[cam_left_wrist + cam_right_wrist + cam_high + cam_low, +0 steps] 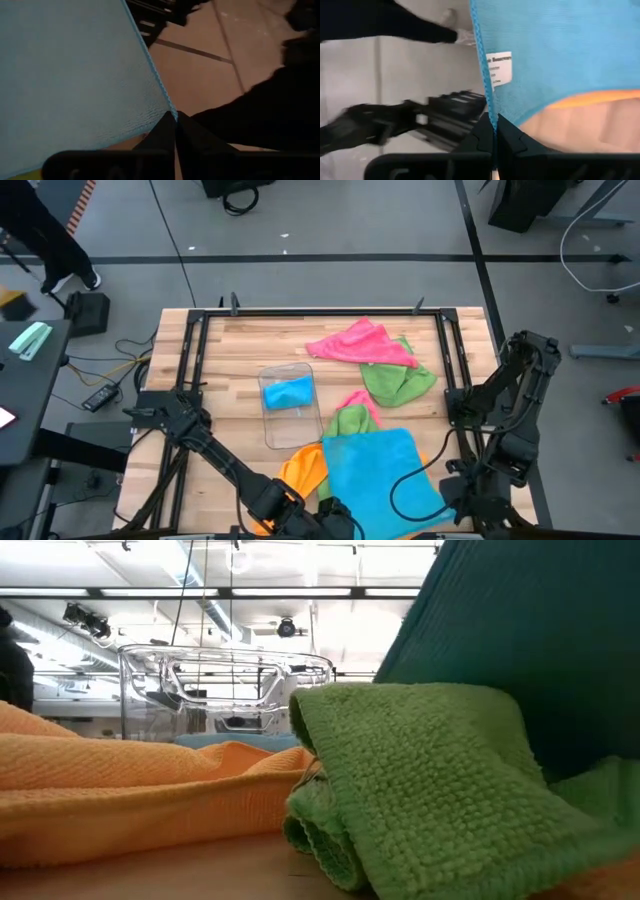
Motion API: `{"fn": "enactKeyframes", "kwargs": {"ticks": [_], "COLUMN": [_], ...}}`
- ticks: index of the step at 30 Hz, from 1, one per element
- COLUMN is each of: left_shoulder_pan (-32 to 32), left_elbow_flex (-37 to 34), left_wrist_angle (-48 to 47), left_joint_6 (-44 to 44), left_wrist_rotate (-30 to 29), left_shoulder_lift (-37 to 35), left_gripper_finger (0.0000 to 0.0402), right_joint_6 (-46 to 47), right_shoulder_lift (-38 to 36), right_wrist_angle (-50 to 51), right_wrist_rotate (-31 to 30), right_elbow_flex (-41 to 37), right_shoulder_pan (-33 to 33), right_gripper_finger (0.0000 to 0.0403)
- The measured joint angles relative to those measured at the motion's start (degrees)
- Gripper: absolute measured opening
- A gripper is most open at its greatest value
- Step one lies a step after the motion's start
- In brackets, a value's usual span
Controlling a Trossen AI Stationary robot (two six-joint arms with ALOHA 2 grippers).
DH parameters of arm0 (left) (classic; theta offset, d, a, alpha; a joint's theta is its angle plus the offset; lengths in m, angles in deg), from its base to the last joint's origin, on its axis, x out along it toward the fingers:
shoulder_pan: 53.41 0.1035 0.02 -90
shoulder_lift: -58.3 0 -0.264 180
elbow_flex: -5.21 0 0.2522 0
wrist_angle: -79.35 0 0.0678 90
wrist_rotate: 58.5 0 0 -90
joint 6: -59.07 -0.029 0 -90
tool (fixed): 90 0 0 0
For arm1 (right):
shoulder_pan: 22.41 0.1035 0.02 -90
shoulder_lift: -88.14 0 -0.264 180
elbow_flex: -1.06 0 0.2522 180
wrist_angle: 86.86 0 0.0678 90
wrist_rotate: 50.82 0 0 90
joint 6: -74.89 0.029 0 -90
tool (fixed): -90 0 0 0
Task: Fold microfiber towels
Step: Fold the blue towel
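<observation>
place: looking like a robotics lab or workshop | showing: grey floor [330, 220] crossed by dark tape lines | cables [120, 360] trailing beside the wooden table [250, 340] | ceiling lights [300, 592] glowing overhead

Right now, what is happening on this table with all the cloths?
Both arms hold one sky blue towel at the table's near edge. The left pincer and the right pincer are each shut on a corner. An orange towel, green towels and a pink towel lie unfolded.

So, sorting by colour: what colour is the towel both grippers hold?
Sky blue towel, clearest in the high view.
</observation>
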Motion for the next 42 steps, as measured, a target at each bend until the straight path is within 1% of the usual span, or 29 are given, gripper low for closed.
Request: {"fn": "enactKeyframes", "kwargs": {"ticks": [4, 8, 12, 16, 21, 26, 31, 34, 39, 42], "left_shoulder_pan": [1.02, 3.31, 6.1, 8.86, 11.75, 13.92, 15.5, 16.12, 16.58, 16.58], "left_elbow_flex": [-0.01, -0.01, -0.01, -0.01, -0.01, -0.01, -0.01, -0.01, -0.01, -0.01], "left_wrist_angle": [-7.01, -14.06, -17.85, -22.01, -24.71, -28.74, -32.36, -32.81, -35.23, -36.53], "left_joint_6": [0.09, 0.23, 0.38, 0.4, 0.19, 0.03, 0.46, 0.69, 1.92, 1.93], "left_wrist_rotate": [-1.93, -3.7, -3.83, -3.81, -3.79, -3.71, -1.06, -0.85, 0.07, 0.13], "left_shoulder_lift": [0.39, 0.37, 0.36, 0.34, 0.34, 0.32, 0.3, 0.28, 0.28, 0.47], "left_gripper_finger": [0.0013, 0.0007, 0.0014, 0.0013, 0.0006, 0.0017, 0.0008, 0.0006, 0.0019, 0.0017], "right_joint_6": [-1.84, -4.97, -7.95, -10.9, -14.68, -17.85, -21.12, -22.2, -22.63, -22.72], "right_shoulder_lift": [-0.02, -0.02, -0.03, -0.04, -0.04, -0.04, -0.04, -0.04, -0.04, -0.04], "right_wrist_angle": [0.76, 6.2, 12.73, 15.81, 17.58, 20.47, 21.22, 21.47, 22.66, 23.93], "right_wrist_rotate": [-0.41, -1.07, -2.21, -4.84, -6.8, -8.79, -11.25, -12.5, -14.33, -15.08], "right_elbow_flex": [-3.03, -5.97, -7.82, -8.53, -8.53, -8.53, -8.53, -8.53, -8.53, -8.53], "right_shoulder_pan": [-2.19, -5.79, -9.94, -13.64, -18.1, -22.25, -25.81, -27.71, -30.21, -31.2], "right_gripper_finger": [0.0006, 0.0006, 0.0006, 0.0006, 0.0006, 0.0006, 0.0006, 0.0006, 0.0006, 0.0006]}}
